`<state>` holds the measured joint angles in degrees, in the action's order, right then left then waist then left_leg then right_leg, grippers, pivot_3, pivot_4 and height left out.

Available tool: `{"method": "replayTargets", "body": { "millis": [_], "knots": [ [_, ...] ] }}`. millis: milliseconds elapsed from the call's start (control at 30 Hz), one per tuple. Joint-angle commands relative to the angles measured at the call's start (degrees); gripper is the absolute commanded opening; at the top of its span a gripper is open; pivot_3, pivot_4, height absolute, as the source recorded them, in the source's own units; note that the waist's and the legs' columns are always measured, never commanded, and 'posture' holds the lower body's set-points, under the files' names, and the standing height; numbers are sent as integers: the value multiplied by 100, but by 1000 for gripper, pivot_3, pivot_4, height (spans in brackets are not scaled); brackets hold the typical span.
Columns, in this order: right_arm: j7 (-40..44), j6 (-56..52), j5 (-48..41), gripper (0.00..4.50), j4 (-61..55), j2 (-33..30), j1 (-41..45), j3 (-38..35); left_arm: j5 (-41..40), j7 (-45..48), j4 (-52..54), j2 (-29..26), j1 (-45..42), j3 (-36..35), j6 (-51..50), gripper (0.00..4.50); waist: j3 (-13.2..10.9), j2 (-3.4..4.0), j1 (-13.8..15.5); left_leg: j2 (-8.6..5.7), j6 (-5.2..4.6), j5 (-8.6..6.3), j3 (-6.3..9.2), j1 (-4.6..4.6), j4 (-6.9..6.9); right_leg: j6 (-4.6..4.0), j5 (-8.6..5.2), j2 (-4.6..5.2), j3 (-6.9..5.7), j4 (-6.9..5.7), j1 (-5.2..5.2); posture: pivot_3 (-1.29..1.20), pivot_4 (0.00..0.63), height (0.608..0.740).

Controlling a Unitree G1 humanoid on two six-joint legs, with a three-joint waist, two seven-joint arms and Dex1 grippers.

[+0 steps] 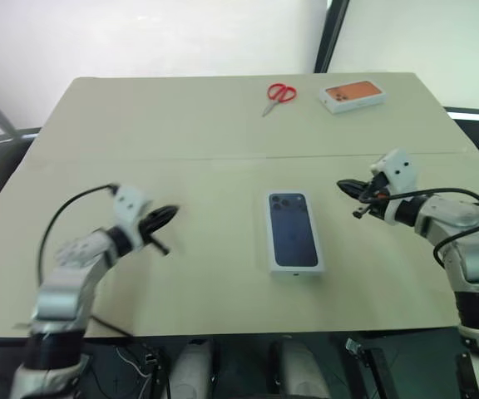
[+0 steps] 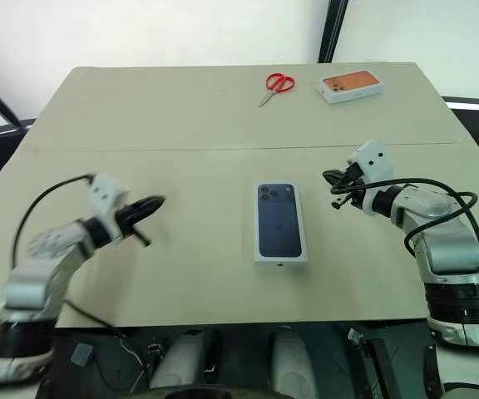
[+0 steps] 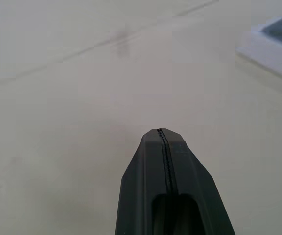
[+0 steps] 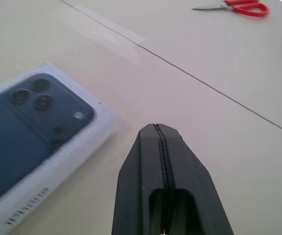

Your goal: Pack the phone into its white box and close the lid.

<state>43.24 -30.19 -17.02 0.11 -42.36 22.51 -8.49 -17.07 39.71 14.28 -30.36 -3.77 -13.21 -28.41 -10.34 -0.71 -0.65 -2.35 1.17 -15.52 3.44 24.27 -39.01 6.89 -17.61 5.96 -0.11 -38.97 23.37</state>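
Lying mid-table: the lid (image 1: 293, 232), dark blue phone print facing up, sits closed on the white box, whose side shows below it (image 4: 43, 188).
Phone: hidden, so I cannot tell where it is.
Left gripper (image 1: 163, 218): fingers pressed together, holding nothing, hovering over bare table (image 1: 181, 125) well to the left of the lid.
Right gripper (image 1: 349, 188): fingers pressed together, empty, near the lid's right side and apart from it.
Far edge: red scissors (image 1: 279, 94) and, just to their right, a white box with an orange phone picture (image 1: 353, 95).
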Motion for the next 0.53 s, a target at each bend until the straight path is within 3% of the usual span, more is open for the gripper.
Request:
{"method": "replayTargets", "body": {
  "millis": [33,533],
  "knots": [
    [260,314,-132,4,260,-53,335,-143,-299,-172,477,29,161,-328,27,0,-1,2,24,0,1,0,1,0,-1,0,0,0,-1,-1,-1,0,150,697],
    [952,492,-233,4,682,115,792,163,-488,-562,863,34,664,-478,126,0,-1,3,4,-1,0,-1,0,1,-2,0,0,4,-1,1,-1,0,150,697]
  ]
}}
